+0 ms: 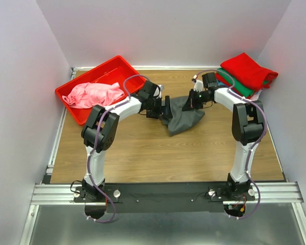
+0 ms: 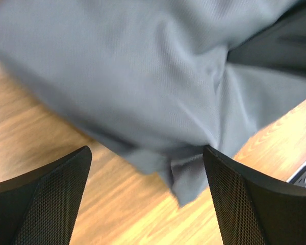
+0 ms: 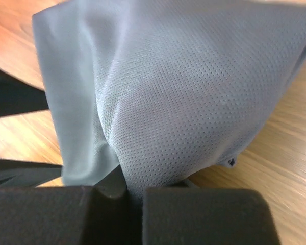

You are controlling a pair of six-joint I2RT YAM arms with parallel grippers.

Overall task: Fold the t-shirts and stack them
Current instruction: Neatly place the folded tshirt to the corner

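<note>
The dark grey t-shirt (image 1: 184, 119) lies bunched on the wooden table at mid back, its top edge lifted. My right gripper (image 1: 195, 99) is shut on the shirt's right upper edge; in the right wrist view the cloth (image 3: 183, 92) is pinched between the closed pads (image 3: 135, 193). My left gripper (image 1: 166, 109) is at the shirt's left edge with its jaws wide apart. In the left wrist view a grey fold (image 2: 188, 173) hangs between the fingers (image 2: 245, 204) and brushes the right one. A pink t-shirt (image 1: 93, 94) lies in the bin.
The red plastic bin (image 1: 66, 97) stands at the back left. A stack of folded red (image 1: 247, 70) and green (image 1: 239, 88) shirts sits at the back right corner. White walls close the table on three sides.
</note>
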